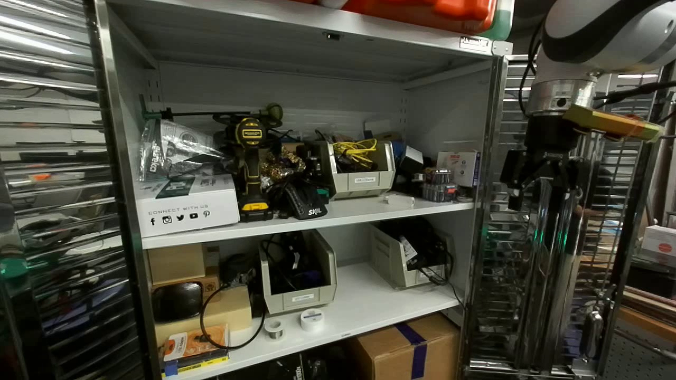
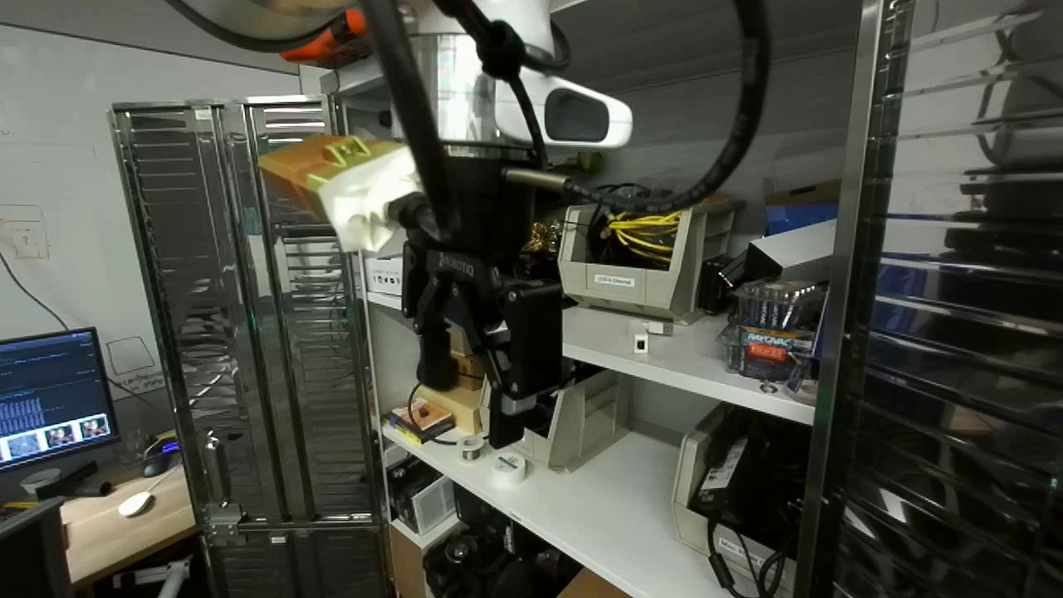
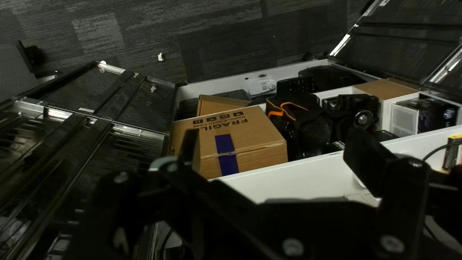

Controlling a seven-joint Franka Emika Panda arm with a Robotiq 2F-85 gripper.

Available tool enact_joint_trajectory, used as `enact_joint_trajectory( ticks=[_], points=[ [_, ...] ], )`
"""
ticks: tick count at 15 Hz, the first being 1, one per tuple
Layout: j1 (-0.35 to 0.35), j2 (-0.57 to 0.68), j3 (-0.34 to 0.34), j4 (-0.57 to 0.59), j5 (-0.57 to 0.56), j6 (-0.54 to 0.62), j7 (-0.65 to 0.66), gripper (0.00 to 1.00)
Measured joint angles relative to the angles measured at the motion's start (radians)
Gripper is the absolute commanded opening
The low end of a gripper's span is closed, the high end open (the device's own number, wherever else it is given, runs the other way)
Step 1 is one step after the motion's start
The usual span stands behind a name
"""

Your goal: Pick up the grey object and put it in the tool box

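My gripper [image 1: 541,198] hangs fingers down outside the shelves, before the open cabinet door, at about upper-shelf height in an exterior view. In another exterior view the gripper [image 2: 472,407] covers part of the shelves. In the wrist view its fingers [image 3: 276,153] are wide apart with nothing between them. A small whitish-grey block [image 1: 400,200], perhaps the grey object, lies at the front of the upper shelf, before a bin of yellow cables; this block [image 2: 640,342] is apart from the gripper. It is not visible in the wrist view. I cannot make out the tool box anywhere.
The bin of yellow cables [image 1: 364,182], a drill [image 1: 251,158] and battery packs [image 1: 439,191] stand on the upper shelf [image 1: 338,219]. The lower shelf holds two bins [image 1: 301,300] and spools [image 1: 311,319]. Metal doors [image 2: 249,332] flank the cabinet. A cardboard box [image 3: 252,130] sits below.
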Motion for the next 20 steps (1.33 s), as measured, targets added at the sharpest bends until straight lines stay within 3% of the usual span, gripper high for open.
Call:
enact_joint_trajectory(
  ticks=[9, 20],
  points=[
    [0.043, 0.157, 0.009, 0.114, -0.045, 0.053, -0.288, 1.00],
    [0.055, 0.505, 0.024, 0.478, -0.048, 0.148, -0.720, 1.00]
  ],
)
